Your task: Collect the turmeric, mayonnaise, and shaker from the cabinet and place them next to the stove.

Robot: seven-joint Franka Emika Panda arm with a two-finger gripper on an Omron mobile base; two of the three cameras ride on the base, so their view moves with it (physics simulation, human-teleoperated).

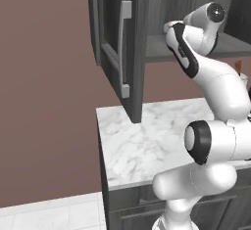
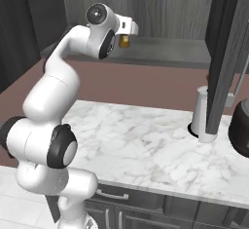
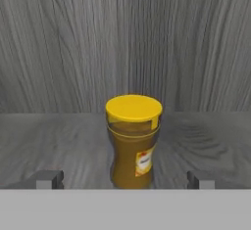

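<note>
I count one turmeric (image 3: 133, 141) jar on the cabinet (image 1: 162, 9) shelf, upright, with one yellow lid and one small label. The cabinet has two open doors from where I sit: one door (image 1: 117, 48) carrying one pale bar handle (image 1: 125, 48), and a second door (image 2: 224, 57) on the other side. One marble counter (image 2: 146, 145) lies below. On it I see one white cylinder (image 2: 202, 113) and one dark rounded pot (image 2: 240, 128).
</note>
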